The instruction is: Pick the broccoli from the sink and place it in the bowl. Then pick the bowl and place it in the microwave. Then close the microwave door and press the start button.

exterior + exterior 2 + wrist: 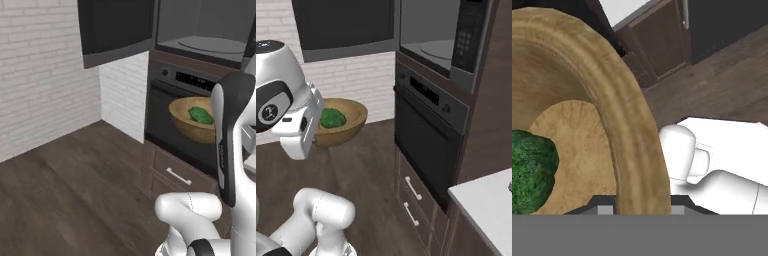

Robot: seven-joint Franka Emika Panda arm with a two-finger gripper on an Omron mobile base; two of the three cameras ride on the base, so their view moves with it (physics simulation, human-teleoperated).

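With the broccoli point(529, 170) already in the bowl point(629, 125), the gripper pinches its rim, carrying it below the open microwave point(436, 42) at 1 o'clock; loading, door and start remain.

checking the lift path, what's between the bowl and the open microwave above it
In the left base view the oven's control panel and upper glass front sit between the bowl, carrying the broccoli, and the microwave; nothing loose.

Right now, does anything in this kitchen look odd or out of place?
Only that the wooden bowl hangs in mid-air above the floor, gripped by its rim, with the broccoli inside. The microwave door stands wide open. Nothing looks spilled or broken.
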